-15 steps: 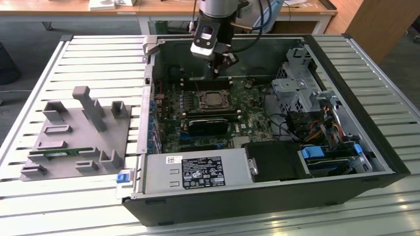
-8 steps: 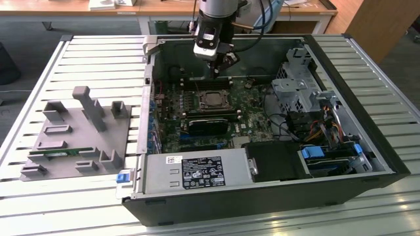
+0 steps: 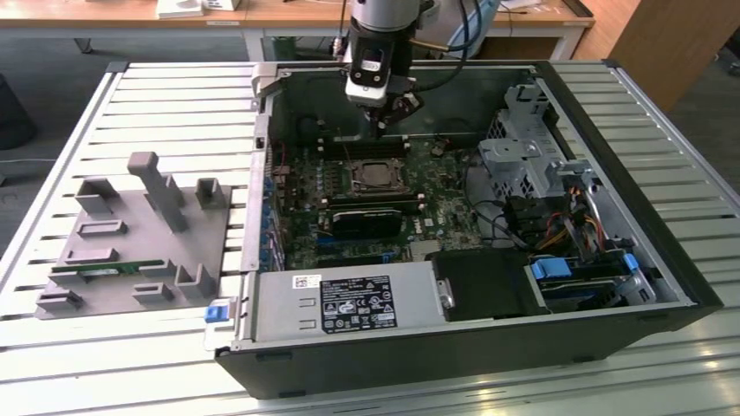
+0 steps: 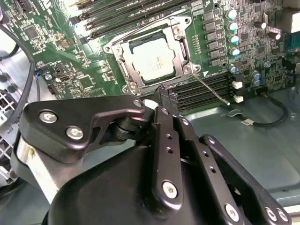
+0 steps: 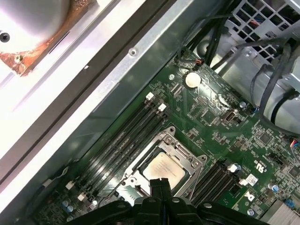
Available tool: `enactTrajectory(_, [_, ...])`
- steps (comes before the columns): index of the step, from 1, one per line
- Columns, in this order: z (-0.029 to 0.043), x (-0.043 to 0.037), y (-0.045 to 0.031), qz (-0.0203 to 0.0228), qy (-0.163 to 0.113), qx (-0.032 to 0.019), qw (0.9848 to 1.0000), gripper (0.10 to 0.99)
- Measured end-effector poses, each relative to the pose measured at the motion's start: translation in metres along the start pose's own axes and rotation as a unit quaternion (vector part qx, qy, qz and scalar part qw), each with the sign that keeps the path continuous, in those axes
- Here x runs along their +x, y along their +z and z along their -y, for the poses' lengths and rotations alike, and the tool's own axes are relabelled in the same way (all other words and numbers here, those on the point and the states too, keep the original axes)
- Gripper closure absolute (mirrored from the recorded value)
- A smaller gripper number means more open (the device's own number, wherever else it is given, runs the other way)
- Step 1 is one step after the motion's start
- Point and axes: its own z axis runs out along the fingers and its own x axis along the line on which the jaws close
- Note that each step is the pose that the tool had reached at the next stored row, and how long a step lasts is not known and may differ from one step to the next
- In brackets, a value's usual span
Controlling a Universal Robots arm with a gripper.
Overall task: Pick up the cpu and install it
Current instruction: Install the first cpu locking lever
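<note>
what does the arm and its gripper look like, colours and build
The arm is silver-grey with a black band, and dark cables run alongside it. In the second wrist view, the gripper is matt black: broad linkage plates joined with shiny silver screws, tapering to slim black fingers dotted with small holes.

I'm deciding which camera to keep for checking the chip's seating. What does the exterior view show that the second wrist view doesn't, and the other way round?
Exterior view alone: the whole open computer case on a slatted table, a grey holder tray at that view's left with a green memory stick lying in it, and the power supply.

Second wrist view alone: a close look at the socket's metal frame and thin lever, with the gripper over the memory slots.

Both: the cpu sitting in its socket, and the green board.
</note>
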Motion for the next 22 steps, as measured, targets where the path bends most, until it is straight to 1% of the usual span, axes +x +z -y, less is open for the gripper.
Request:
enactTrajectory(8, [0.0, 0.0, 0.0, -0.0015, -0.029, 0.0002, 0.9996, 0.98])
enactTrajectory(13, [0.0, 0.0, 0.0, -0.003, -0.06, 0.0004, 0.9982, 0.98])
enactTrajectory(16, [0.0, 0.0, 0.0001, -0.0041, -0.079, 0.0005, 0.9968, 0.98])
enactTrajectory(19, [0.0001, 0.0, 0.0002, -0.0054, -0.106, 0.0007, 0.9944, 0.98])
enactTrajectory(22, [0.0001, 0.0, 0.0004, -0.0064, -0.125, 0.0008, 0.9921, 0.98])
